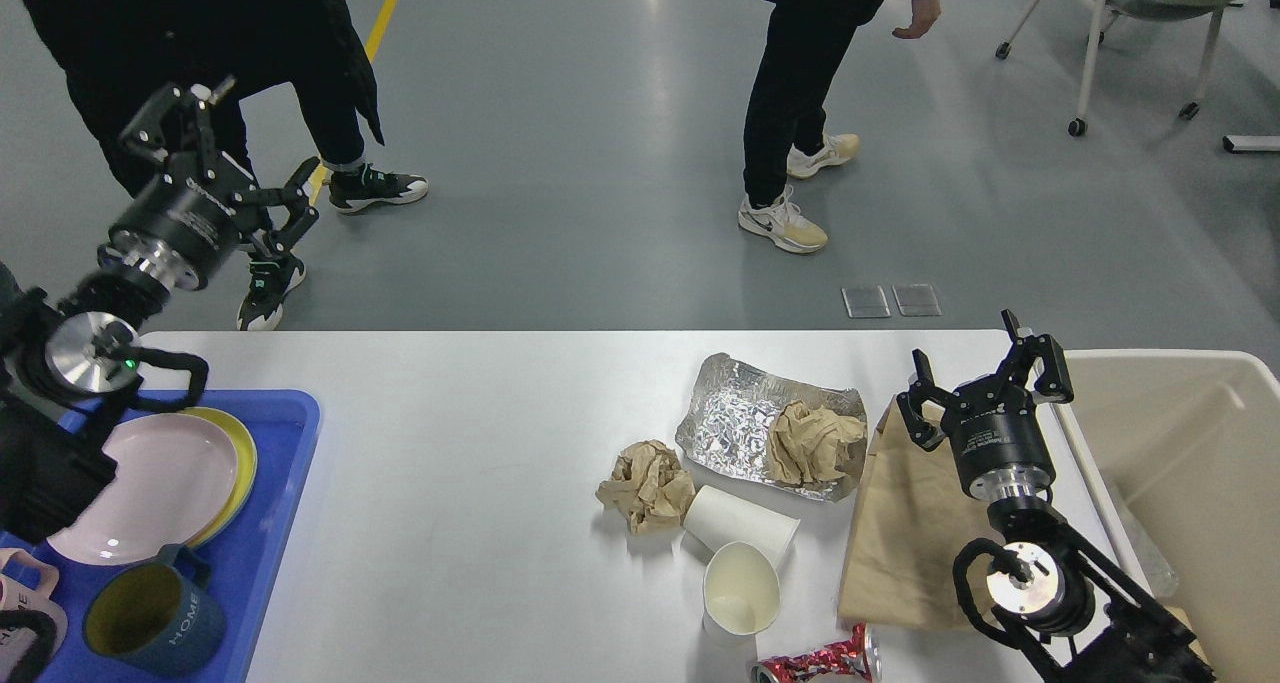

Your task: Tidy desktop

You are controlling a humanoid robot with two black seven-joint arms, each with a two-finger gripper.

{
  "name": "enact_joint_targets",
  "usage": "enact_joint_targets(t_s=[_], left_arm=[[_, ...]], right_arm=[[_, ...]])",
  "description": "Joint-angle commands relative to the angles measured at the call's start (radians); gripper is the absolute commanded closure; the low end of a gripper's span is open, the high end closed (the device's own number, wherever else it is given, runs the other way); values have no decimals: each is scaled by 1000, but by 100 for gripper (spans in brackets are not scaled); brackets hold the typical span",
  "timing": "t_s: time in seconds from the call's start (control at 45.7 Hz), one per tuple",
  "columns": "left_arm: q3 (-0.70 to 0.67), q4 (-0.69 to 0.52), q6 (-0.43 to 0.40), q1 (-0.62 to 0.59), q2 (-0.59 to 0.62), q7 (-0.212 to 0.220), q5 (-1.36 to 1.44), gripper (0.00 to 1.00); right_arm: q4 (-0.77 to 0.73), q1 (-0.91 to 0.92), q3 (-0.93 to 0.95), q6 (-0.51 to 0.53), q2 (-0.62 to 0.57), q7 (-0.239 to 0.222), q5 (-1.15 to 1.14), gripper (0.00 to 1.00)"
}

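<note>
The large white smooth bench point(450, 443) is spread below both claws. The right claw point(985, 378) is released above a flat brown paper bag point(905, 533); the left claw point(215, 158) is released too. The crumpled papers look light and soft, easily pinched anywhere.
</note>
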Motion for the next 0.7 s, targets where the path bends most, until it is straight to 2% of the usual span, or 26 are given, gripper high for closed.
enact_joint_targets(t_s=[0.0,0.131,0.35,0.679], left_arm=[[-258,-134,43,169,-117,1,217,3],[-375,-296,63,345,-192,4,307,3],[-467,-305,81,448,-232,10,312,3],[-468,-302,87,451,-234,-4,307,3]], right_arm=[[1,0,-1,0,0,0,0,0],[1,0,1,0,0,0,0,0],[1,0,1,0,0,0,0,0],[1,0,-1,0,0,0,0,0]])
